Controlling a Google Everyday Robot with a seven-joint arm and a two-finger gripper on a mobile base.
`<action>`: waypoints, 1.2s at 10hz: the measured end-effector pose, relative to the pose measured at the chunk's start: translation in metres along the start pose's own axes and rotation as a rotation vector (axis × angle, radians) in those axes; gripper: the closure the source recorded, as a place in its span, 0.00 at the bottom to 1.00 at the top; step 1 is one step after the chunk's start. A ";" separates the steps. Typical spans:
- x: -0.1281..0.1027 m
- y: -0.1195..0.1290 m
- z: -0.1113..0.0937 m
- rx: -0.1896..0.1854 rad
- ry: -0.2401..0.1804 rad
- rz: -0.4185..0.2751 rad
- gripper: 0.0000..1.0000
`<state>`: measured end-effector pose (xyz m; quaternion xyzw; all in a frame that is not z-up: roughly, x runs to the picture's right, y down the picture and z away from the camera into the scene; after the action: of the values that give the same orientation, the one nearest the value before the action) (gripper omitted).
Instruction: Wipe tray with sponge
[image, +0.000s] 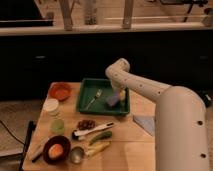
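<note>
Wooden tabletop, lower half of frame. Green tray at centre, with a fork inside at left. Sponge sits in the tray's right part. End effector is directly above, at the sponge; grip state cannot be told.

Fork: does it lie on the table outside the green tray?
No, the fork lies inside the tray, left of the sponge, where the gripper reaches down.

My gripper, on its smooth white arm, sits in the glossy green plastic tray. The table is matt pale wood.
</note>
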<state>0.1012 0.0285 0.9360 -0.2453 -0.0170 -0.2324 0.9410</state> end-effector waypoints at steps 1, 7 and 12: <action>-0.001 -0.007 0.000 0.012 0.002 0.000 0.98; -0.057 -0.021 -0.002 0.030 -0.026 -0.175 0.98; -0.046 0.017 -0.005 0.011 -0.039 -0.232 0.98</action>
<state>0.0674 0.0583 0.9171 -0.2412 -0.0650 -0.3346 0.9087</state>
